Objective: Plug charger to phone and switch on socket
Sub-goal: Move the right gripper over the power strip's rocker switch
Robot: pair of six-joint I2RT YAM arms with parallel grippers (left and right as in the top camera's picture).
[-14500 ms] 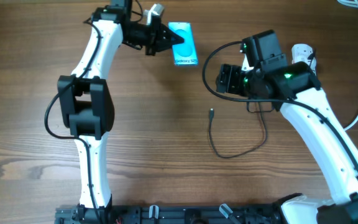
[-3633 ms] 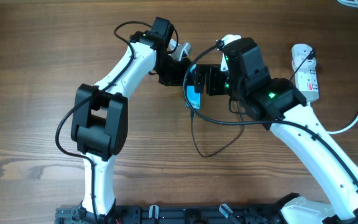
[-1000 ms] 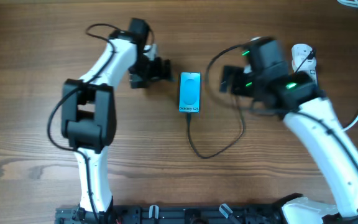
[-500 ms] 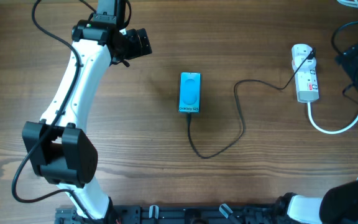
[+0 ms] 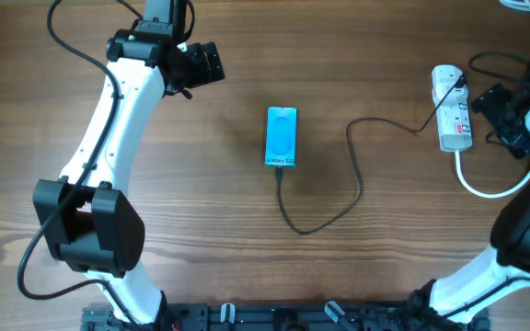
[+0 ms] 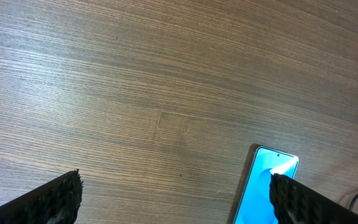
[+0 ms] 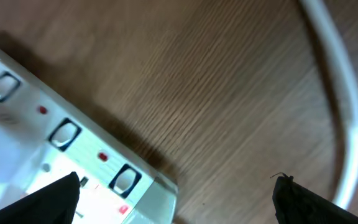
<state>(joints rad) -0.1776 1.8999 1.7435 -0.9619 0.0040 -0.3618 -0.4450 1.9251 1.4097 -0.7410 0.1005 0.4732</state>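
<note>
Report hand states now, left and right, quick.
Left hand: open, holding nothing.
Right hand: open, holding nothing, close to the socket.

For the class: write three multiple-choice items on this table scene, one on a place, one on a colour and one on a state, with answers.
1. Where does the phone lie?
A far left edge
B mid-table
C far right edge

2. What colour is the thick cord of the socket?
A black
B red
C white

3. The tip of the charger is:
A in the phone's bottom edge
B loose on the wood
C hanging off the table

Answers:
1 B, the overhead view shows it centred.
2 C, it curves white from the strip.
3 A, the cable ends there.
</note>
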